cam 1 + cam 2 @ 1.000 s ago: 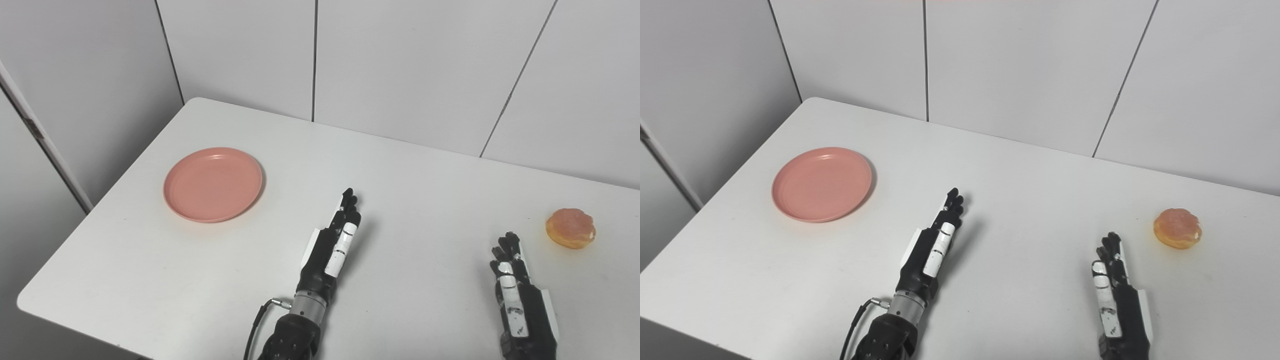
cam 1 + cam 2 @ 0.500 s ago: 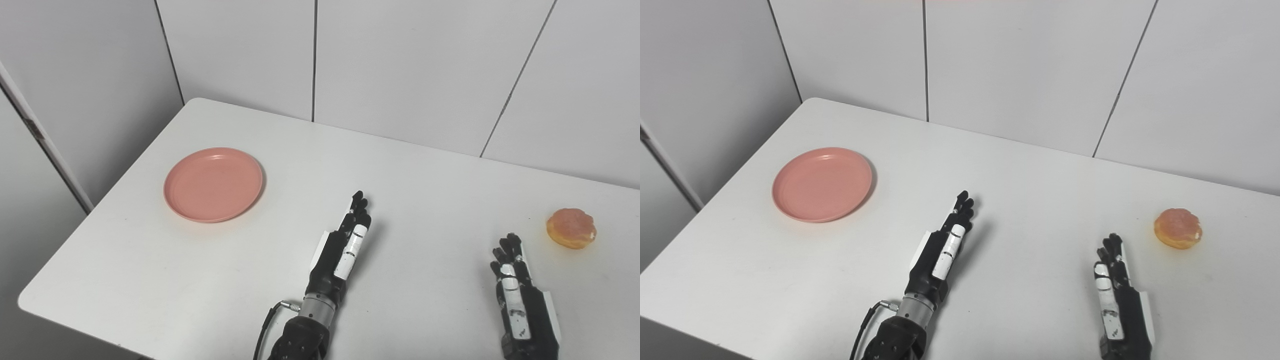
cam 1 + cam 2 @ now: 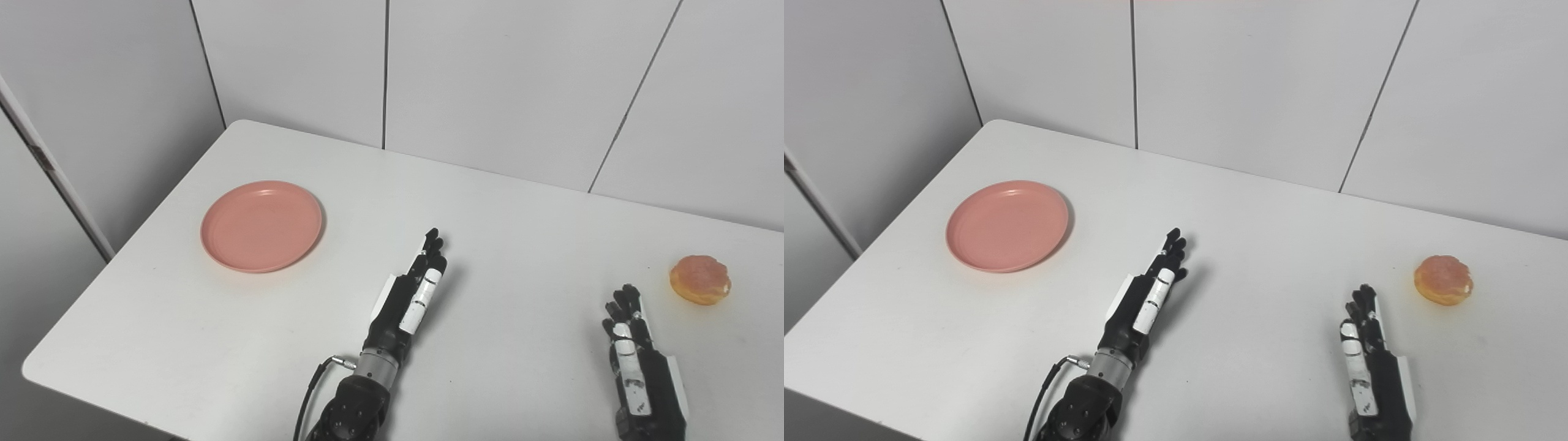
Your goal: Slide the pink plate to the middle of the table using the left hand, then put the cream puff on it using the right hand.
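Left eye view: left hand (image 3: pixel 409 297) edge-on, fingers straight and pressed together, holding nothing. pink plate (image 3: pixel 261 225) well off to its far left, untouched, so slide not started.

Right eye view: right hand (image 3: pixel 1369 355) flat, fingers extended, empty; cream puff (image 3: pixel 1443 280) just ahead-right, not picked. No readable writing anywhere.

No legible text, label, brand, number or sign appears in either view. The pink plate (image 3: pixel 261 225), the cream puff (image 3: pixel 700 280), both hands and the white surface (image 3: pixel 527 245) bear no readable markings.
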Robot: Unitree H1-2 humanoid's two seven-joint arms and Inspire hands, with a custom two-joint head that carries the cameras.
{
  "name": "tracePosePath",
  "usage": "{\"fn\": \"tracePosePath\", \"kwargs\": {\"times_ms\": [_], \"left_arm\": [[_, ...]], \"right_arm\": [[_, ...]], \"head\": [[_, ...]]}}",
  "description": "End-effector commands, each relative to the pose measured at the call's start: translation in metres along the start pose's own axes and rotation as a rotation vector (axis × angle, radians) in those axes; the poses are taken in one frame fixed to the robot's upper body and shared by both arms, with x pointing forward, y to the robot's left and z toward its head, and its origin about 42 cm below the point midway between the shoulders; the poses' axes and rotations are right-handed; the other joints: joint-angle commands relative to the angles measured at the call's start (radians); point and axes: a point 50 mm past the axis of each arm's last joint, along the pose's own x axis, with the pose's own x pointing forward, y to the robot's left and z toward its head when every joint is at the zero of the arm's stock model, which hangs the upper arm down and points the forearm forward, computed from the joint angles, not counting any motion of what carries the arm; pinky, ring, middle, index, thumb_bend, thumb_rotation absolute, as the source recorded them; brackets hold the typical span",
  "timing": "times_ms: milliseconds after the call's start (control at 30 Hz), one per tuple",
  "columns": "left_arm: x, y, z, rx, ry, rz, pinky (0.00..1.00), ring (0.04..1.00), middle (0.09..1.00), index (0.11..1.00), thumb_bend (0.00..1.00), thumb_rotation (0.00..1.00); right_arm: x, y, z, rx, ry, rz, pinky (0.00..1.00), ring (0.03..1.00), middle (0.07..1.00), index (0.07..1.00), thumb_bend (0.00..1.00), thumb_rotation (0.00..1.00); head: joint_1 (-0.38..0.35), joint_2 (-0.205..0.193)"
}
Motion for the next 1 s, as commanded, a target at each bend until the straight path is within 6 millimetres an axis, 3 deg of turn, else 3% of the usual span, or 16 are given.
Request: {"fn": "tracePosePath", "kwargs": {"times_ms": [0, 267, 467, 967], "left_arm": [[0.017, 0.004, 0.024, 0.012, -0.090, 0.033, 1.00, 1.000, 0.995, 0.975, 0.67, 1.00], [0.036, 0.032, 0.052, -0.018, -0.204, 0.125, 0.99, 0.976, 0.983, 0.969, 0.68, 1.00], [0.044, 0.060, 0.072, -0.039, -0.244, 0.178, 1.00, 0.987, 0.989, 0.979, 0.73, 1.00], [0.054, 0.129, 0.079, -0.006, -0.318, 0.349, 0.97, 0.936, 0.924, 0.909, 0.75, 1.00]], "right_arm": [[0.006, -0.003, 0.009, -0.009, -0.071, 0.012, 1.00, 1.000, 1.000, 1.000, 0.54, 0.85], [0.007, -0.002, 0.007, -0.012, -0.076, 0.013, 1.00, 0.993, 1.000, 1.000, 0.55, 0.85], [0.007, -0.002, 0.008, -0.019, -0.073, 0.021, 1.00, 0.998, 1.000, 1.000, 0.54, 0.86], [0.008, -0.004, 0.007, -0.004, -0.075, 0.032, 1.00, 1.000, 1.000, 1.000, 0.52, 0.83]], "head": [[0.001, 0.000], [0.005, 0.000], [0.006, -0.004], [0.011, -0.003]]}}
